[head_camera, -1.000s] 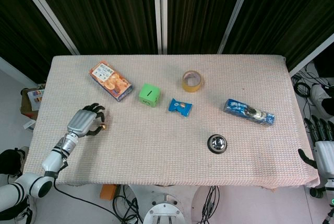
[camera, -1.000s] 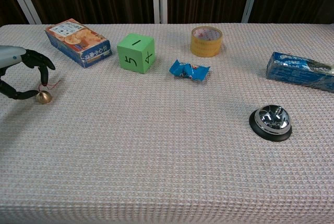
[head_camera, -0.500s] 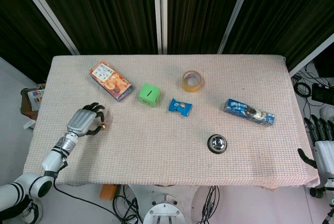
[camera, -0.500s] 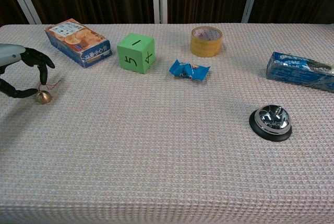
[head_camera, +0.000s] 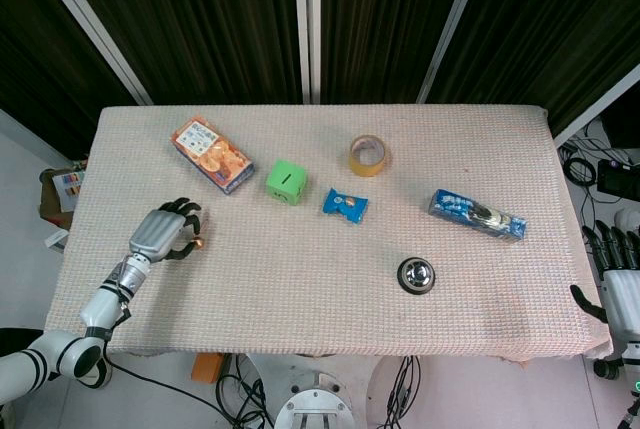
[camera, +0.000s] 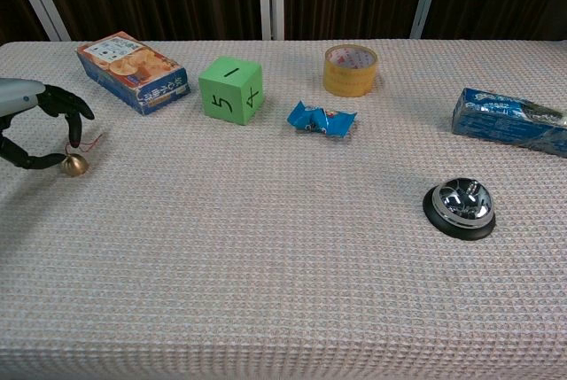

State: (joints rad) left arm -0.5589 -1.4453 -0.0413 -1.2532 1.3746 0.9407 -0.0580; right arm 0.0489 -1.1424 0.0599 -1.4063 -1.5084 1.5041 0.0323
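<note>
green cube [camera: 231,89] | front face: 5 | right face: 4 | top face: 1

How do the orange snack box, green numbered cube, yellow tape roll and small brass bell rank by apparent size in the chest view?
1. Orange snack box
2. Green numbered cube
3. Yellow tape roll, though farther back, so unsure
4. Small brass bell, held by the left hand

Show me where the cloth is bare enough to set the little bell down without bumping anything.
The left robot hand holds the small bell by its cord. Bare cloth runs along the near edge, from below the bell to left of the call bell. It is crowded along the far side: snack box, green cube, blue wrapper, tape roll.
</note>
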